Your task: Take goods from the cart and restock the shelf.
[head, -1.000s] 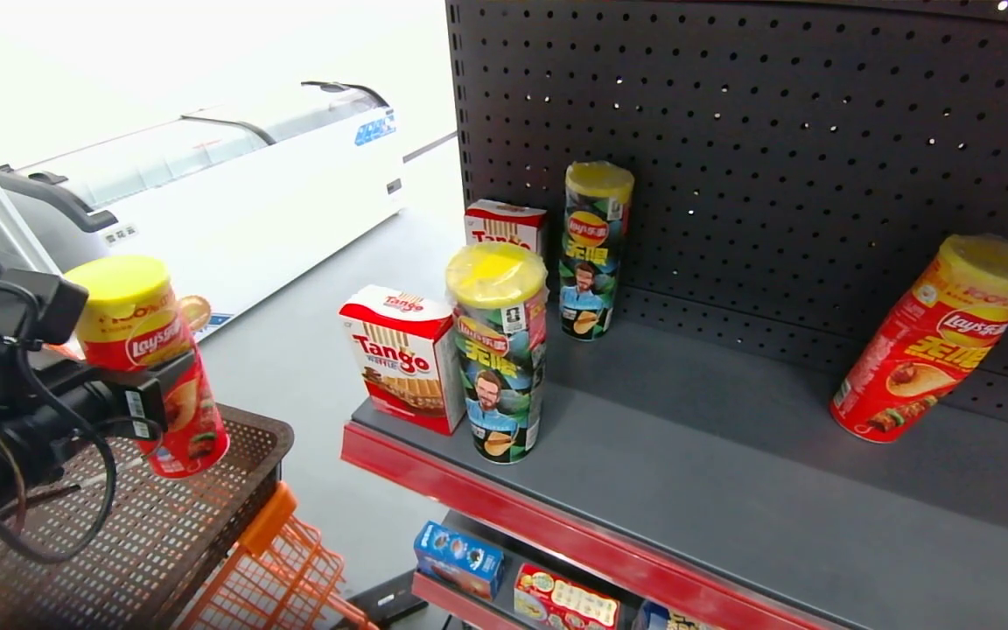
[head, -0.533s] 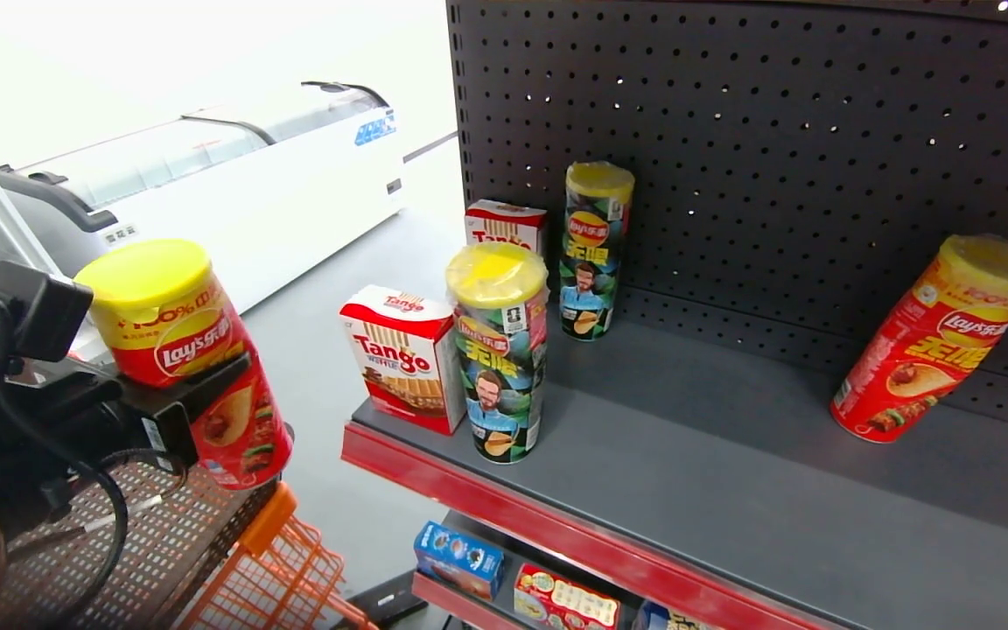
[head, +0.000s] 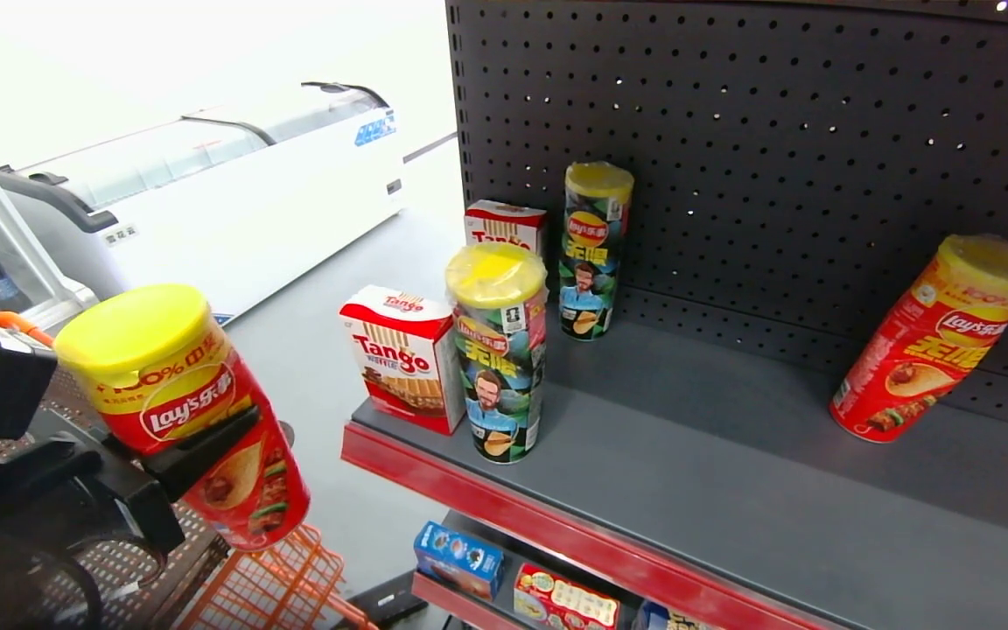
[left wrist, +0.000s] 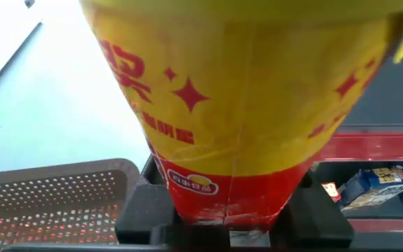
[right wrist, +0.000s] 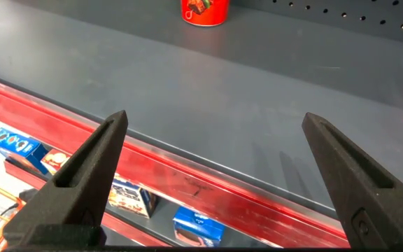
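A red chips can [head: 193, 411] with a yellow lid hangs tilted over the cart's brown mesh basket [head: 193, 560], left of the shelf. My left gripper [head: 220, 442] is shut on its middle. In the left wrist view the can [left wrist: 236, 105] stands between the two black fingers [left wrist: 145, 210]. My right gripper [right wrist: 215, 119] is open with nothing between its fingers, above the front of the grey shelf [right wrist: 271, 84]. On the shelf [head: 731, 490] a second red can [head: 933, 341] leans against the pegboard at the right.
Two dark green chips cans [head: 500, 350] [head: 591, 249] and two wafer boxes [head: 403, 359] [head: 504, 227] stand at the shelf's left end. The shelf's middle is bare. Small boxes [head: 460, 560] sit on the lower shelf. A white freezer [head: 206, 201] stands behind the cart.
My left gripper has carried the red can rightward and nearer, from above the cart basket toward the shelf's left end. The goods on the shelf have not moved.
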You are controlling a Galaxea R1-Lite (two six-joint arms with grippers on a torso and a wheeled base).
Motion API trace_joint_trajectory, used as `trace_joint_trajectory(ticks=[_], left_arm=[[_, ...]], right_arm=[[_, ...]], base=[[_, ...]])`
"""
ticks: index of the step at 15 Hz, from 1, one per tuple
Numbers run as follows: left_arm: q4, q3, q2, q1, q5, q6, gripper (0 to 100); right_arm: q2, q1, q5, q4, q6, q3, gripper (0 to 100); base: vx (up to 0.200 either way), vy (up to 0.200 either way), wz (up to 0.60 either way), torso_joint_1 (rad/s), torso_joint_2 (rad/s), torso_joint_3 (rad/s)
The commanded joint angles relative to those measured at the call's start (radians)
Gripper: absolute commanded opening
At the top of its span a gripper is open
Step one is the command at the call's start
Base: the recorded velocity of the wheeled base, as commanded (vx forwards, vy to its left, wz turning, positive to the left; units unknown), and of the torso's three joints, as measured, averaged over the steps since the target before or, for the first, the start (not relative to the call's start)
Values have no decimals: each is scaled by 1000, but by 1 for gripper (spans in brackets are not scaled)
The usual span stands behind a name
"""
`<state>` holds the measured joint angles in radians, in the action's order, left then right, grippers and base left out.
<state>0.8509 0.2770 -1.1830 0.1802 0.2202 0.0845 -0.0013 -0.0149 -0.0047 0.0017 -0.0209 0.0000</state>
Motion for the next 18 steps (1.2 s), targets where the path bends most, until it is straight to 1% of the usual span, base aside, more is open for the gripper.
trace_joint_trajectory(ticks=[1, 2, 4, 5, 6, 7, 8, 11, 12, 14, 15, 17, 18], left_arm=[[2, -6, 14, 31, 8, -8, 0], [2, -7, 9, 44, 8, -25, 0], [2, -6, 2, 101, 10, -35, 0], [2, -7, 0, 111, 13, -42, 0], [-1, -6, 0, 139, 57, -46, 0], [-4, -7, 0, 151, 103, -46, 0], [-6, -10, -3, 165, 134, -46, 0], [-6, -4, -26, 211, 180, -45, 0], [-6, -7, -35, 217, 192, -43, 0], [-4, -7, -58, 219, 240, -38, 0], [-3, -6, -63, 219, 249, -37, 0], [-1, -4, -83, 219, 261, -20, 0], [-1, -4, -86, 219, 263, -20, 0]], right_arm=[[1, 0, 0, 0, -1, 0, 100], [1, 0, 0, 0, -1, 0, 100], [1, 0, 0, 0, -1, 0, 100], [1, 0, 2, 0, -2, 0, 100], [1, 0, 3, 0, -2, 0, 100], [1, 1, 3, 0, -2, 0, 100], [1, 1, 3, 0, -2, 0, 100], [1, 1, 5, 0, -4, 0, 100], [1, 1, 5, 0, -4, 0, 100], [1, 1, 5, 0, -1, 0, 100], [1, 1, 5, 0, -1, 0, 100], [1, 1, 3, 0, -2, 0, 100], [1, 1, 5, 0, -2, 0, 100]], base=[[0, 0, 0, 0, 0, 0], [0, 0, 0, 0, 0, 0], [0, 0, 0, 0, 0, 0], [0, 0, 0, 0, 0, 0], [0, 0, 0, 0, 0, 0], [0, 0, 0, 0, 0, 0], [0, 0, 0, 0, 0, 0], [0, 0, 0, 0, 0, 0], [0, 0, 0, 0, 0, 0], [0, 0, 0, 0, 0, 0], [0, 0, -600, 7, 7, 2], [0, 0, -600, 0, -2, 5], [0, 0, -600, 2, 2, 12]])
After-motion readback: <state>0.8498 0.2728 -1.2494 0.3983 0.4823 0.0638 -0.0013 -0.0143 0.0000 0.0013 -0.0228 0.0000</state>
